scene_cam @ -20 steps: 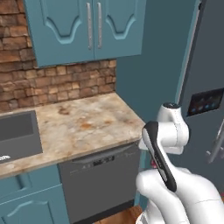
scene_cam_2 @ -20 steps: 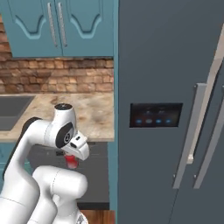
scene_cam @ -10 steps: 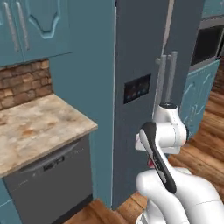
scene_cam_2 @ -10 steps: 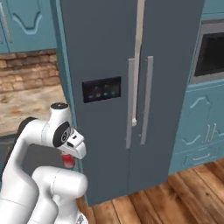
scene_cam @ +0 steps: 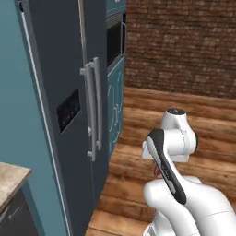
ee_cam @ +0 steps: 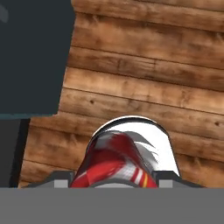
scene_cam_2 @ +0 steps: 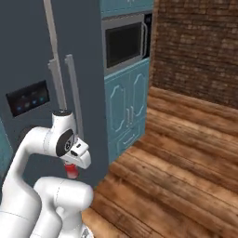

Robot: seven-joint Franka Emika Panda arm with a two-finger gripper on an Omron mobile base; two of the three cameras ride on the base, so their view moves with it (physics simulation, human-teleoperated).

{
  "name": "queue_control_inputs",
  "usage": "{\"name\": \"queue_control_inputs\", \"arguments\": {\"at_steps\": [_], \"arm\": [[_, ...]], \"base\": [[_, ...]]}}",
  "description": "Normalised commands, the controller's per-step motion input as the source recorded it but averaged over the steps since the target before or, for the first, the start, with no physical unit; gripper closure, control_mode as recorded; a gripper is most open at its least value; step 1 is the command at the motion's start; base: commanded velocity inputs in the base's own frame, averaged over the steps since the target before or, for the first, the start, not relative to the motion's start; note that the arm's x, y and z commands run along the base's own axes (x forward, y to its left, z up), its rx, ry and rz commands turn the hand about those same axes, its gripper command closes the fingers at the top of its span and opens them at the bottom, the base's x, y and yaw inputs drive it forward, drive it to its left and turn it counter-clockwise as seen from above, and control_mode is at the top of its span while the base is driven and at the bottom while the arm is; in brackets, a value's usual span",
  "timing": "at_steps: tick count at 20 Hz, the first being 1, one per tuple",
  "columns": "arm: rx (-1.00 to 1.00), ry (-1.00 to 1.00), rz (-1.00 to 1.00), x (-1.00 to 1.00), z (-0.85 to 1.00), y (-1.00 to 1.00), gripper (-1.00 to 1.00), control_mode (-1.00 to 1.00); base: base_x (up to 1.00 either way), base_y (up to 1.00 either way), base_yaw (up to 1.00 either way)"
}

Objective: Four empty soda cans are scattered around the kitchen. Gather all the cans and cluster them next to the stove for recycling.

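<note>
The gripper (ee_cam: 114, 183) is clamped on a red soda can (ee_cam: 118, 162) at six o'clock above the wooden floor (ee_cam: 144, 83), while the right base view adds a microwave (scene_cam_2: 125, 44) beside the fridge (scene_cam_2: 28, 65).

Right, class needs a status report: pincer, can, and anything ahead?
Pincer shut on red soda can. Can also visible under the hand in right base view. Fridge close on the left, wood floor ahead.

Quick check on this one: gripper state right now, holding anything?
Gripper: shut on a red soda can, carried above the wooden floor.
</note>
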Motion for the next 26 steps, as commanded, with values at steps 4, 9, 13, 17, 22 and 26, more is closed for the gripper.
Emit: {"name": "queue_control_inputs", "arguments": {"at_steps": [4, 9, 13, 17, 22, 26], "arm": [[0.0, 0.0, 0.0, 0.0, 0.0, 0.0, 1.0, 1.0], [0.0, 0.0, 0.0, 0.0, 0.0, 0.0, 1.0, 1.0], [0.0, 0.0, 0.0, 0.0, 0.0, 0.0, 1.0, 1.0], [0.0, 0.0, 0.0, 0.0, 0.0, 0.0, 1.0, 1.0], [0.0, 0.0, 0.0, 0.0, 0.0, 0.0, 1.0, 1.0], [0.0, 0.0, 0.0, 0.0, 0.0, 0.0, 1.0, 1.0]], "base": [[0.12, 0.0, -0.91], [0.18, 0.01, -0.92], [0.99, 0.35, -0.41], [1.0, 0.29, -0.15], [1.0, 0.07, -0.3], [0.91, 0.0, -0.61]]}}
